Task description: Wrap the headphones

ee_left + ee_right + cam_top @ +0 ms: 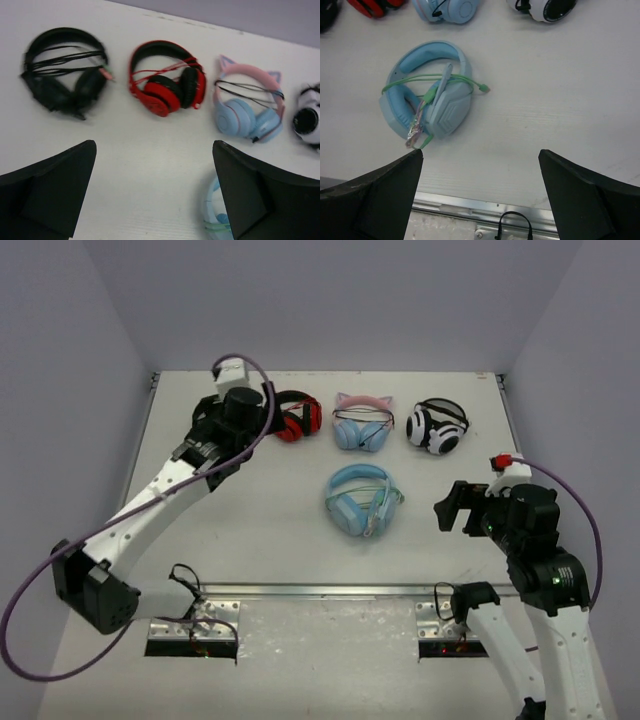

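The light-blue headphones point(362, 500) lie flat in the middle of the table, their pale-green cable point(432, 79) wound across the headband and cups, its plug end sticking out to the right. They also show in the right wrist view point(427, 90) and at the lower edge of the left wrist view point(216, 212). My left gripper point(154, 192) is open and empty, raised over the table's far left. My right gripper point(481, 192) is open and empty, to the right of the headphones near the front edge.
Along the back lie black headphones point(62, 70), red-and-black headphones point(296, 417), the blue pair with a pink cat-ear band point(362, 424) and a white-and-black pair point(438, 426), all with wound cables. A metal rail point(320, 591) runs along the table's front edge.
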